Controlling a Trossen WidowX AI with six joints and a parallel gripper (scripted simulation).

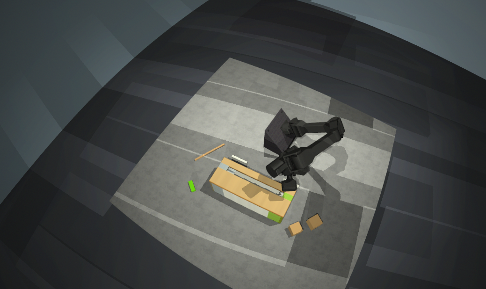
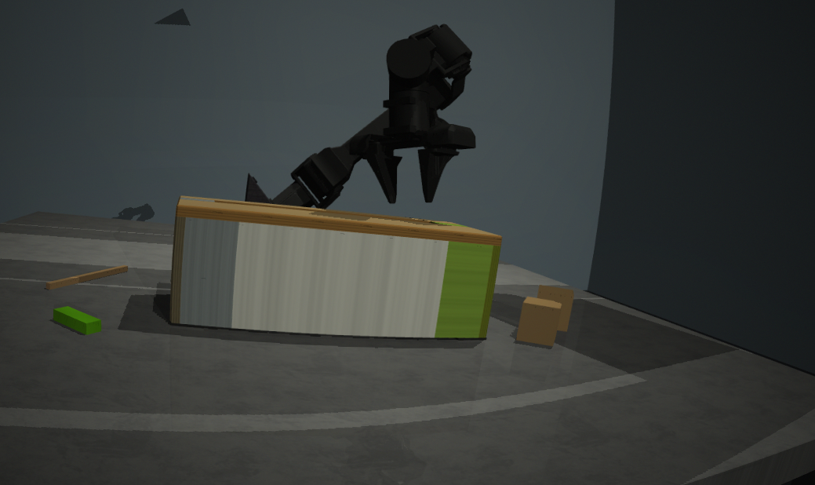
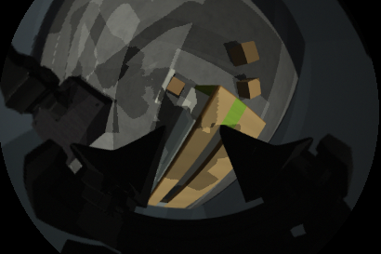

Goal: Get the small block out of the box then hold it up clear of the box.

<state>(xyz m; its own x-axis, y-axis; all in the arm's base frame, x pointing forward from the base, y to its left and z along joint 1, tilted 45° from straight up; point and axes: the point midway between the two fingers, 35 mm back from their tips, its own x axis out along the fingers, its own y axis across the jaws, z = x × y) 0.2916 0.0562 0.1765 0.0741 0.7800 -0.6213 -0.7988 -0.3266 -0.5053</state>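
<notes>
A small brown block [image 3: 176, 86] lies on the table beside the box's clear side, near its green end, next to a white bar [image 3: 168, 79]. It is hidden in the top and exterior views. The wooden box [image 1: 234, 180] [image 2: 338, 277] [image 3: 251, 122] stands upright, with a long slot in its top, a green end [image 1: 288, 196] [image 2: 464, 289] [image 3: 234, 112] and a grey end [image 2: 208, 271]. My gripper [image 2: 410, 202] [image 3: 193, 128] is open and empty, pointing down, with its fingertips above the box's height near the green end. No block shows in the visible part of the slot.
Two larger wooden blocks [image 1: 295, 228] [image 1: 314, 221] [image 2: 538, 324] [image 3: 250, 52] stand beyond the green end. A bright green bar [image 1: 191, 185] [image 2: 75, 320] and a thin wooden stick [image 1: 209, 152] [image 2: 88, 277] lie off the grey end. Another white bar [image 1: 239, 160] is beside the box.
</notes>
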